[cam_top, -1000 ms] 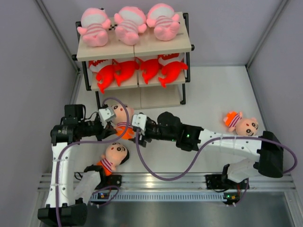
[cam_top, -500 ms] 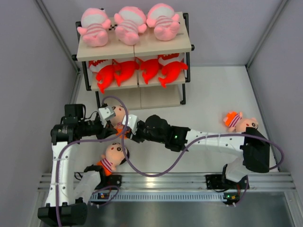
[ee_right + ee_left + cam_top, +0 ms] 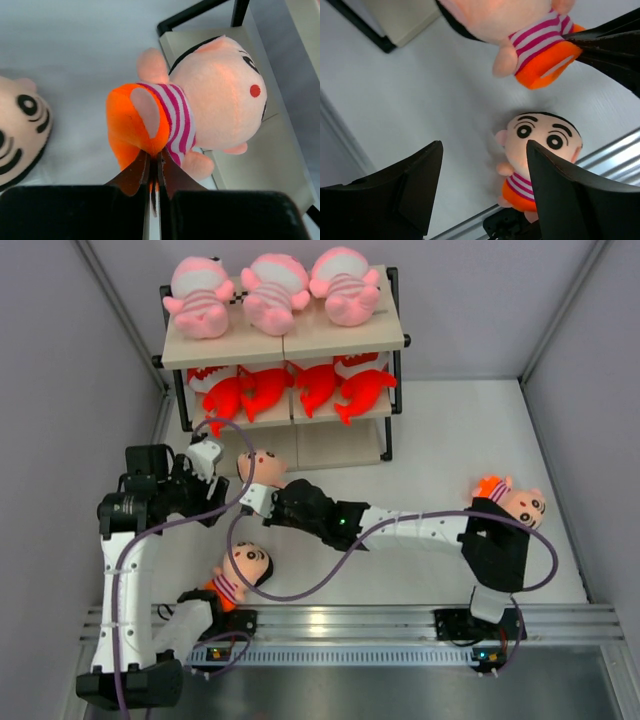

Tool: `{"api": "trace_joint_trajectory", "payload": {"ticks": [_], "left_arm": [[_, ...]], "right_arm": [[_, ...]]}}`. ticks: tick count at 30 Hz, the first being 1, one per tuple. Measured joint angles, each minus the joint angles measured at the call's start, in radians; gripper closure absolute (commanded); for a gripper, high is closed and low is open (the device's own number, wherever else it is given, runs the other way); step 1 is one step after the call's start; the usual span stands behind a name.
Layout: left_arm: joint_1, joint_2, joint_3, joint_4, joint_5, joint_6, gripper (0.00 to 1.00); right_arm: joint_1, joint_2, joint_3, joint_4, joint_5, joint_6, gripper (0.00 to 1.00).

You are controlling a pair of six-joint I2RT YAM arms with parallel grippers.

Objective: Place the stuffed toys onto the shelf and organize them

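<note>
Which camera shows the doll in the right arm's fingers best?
Right wrist: the held doll fills the frame, fingers pinching its orange shorts. Top external shows mostly its head; left wrist crops its face.

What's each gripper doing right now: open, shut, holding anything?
Left gripper: open, holding nothing.
Right gripper: shut on the boy doll, pinching its orange shorts.

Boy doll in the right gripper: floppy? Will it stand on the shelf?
Probably soft: the right gripper squeezes the shorts of the boy doll into a thin fold. Likely light: that small pinch carries it. Its big head dwarfs the body, so on the shelf it may topple.
</note>
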Motion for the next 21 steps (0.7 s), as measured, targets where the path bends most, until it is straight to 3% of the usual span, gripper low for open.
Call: {"api": "trace_joint_trajectory", "payload": {"ticks": [10, 21], "left_arm": [[0.001, -0.064, 0.08, 0.013, -0.292, -0.141, 0.24], [0.001, -0.063, 0.086, 0.014, -0.381, -0.175, 0.24]], "right_arm": [[-0.084, 0.274, 0.235, -0.005, 0.039, -0.15, 1.0], [-0.173, 0.518, 0.497, 0.002, 0.028, -0.224, 1.0]]}}
